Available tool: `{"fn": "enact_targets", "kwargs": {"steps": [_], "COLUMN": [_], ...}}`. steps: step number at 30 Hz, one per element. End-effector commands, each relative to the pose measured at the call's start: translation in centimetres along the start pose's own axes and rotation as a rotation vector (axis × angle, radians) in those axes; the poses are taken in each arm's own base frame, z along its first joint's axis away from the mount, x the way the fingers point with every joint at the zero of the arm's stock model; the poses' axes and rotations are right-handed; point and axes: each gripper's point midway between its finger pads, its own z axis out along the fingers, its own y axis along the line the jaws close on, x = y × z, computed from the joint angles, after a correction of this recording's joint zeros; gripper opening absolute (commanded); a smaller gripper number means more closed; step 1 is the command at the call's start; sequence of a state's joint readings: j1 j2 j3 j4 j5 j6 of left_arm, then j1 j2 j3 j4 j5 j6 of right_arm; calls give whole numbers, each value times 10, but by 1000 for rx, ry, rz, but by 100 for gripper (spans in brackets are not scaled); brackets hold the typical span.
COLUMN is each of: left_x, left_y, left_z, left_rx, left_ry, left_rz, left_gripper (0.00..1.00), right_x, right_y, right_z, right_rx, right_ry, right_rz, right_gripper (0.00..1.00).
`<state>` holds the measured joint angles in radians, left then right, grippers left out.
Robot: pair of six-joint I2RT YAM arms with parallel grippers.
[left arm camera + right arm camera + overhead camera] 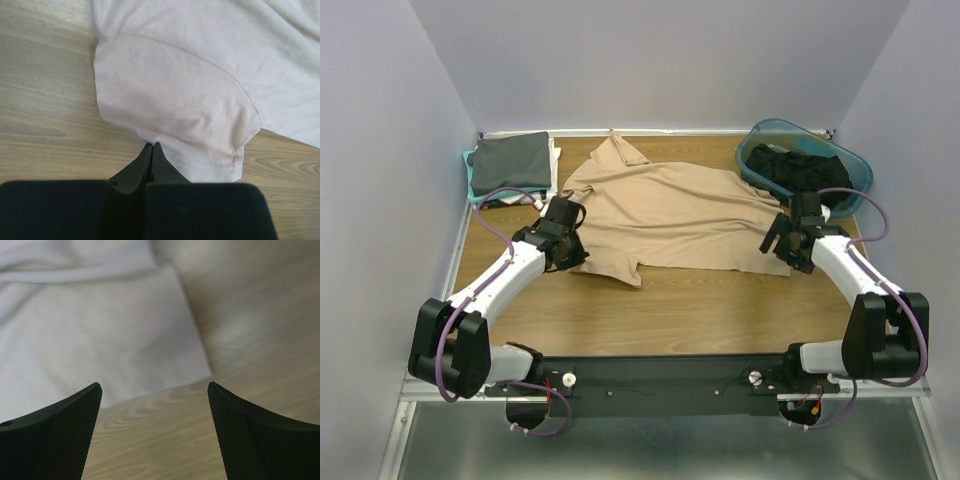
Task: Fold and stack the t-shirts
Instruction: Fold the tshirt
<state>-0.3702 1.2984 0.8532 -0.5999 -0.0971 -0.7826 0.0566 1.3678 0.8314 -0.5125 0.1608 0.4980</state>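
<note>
A tan t-shirt [670, 215] lies spread flat in the middle of the wooden table. My left gripper [576, 250] is at its left sleeve. In the left wrist view the jaws [151, 145] are shut, pinching the sleeve's hem, and the cloth [175, 85] puckers at the tips. My right gripper [775, 243] is open and empty just off the shirt's lower right corner. In the right wrist view [155, 386] bare wood lies between the fingers and the shirt corner [100, 340] is just ahead. A folded stack topped by a dark grey shirt [510, 165] sits at the back left.
A teal plastic tub [855, 178] stands at the back right with a black shirt [795, 170] in it, close behind my right arm. Grey walls close in the table on three sides. Bare wood [700, 310] runs along the front of the shirt.
</note>
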Motion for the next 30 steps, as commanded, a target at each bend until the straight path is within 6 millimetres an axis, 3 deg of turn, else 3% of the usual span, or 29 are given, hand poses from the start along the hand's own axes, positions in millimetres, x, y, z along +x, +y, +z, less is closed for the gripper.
{"fn": "enact_targets", "kwargs": {"steps": [1, 5, 13, 30], "left_x": [-16, -9, -1, -1], "left_y": [2, 2, 0, 4], "left_z": [0, 8, 14, 9], "left_rx": [33, 74, 104, 80], "left_ry": [-73, -54, -35, -24], "left_rz": [27, 11, 10, 34], "left_gripper": [0, 0, 0, 0], "right_x": [19, 23, 10, 38], "right_y": [-38, -53, -58, -66], "right_z": [-7, 3, 21, 35], "right_rx": [113, 159, 194, 204], "right_ry": [46, 85, 91, 150], "right_rz": [40, 84, 94, 144], "right_gripper": [90, 80, 71, 59]}}
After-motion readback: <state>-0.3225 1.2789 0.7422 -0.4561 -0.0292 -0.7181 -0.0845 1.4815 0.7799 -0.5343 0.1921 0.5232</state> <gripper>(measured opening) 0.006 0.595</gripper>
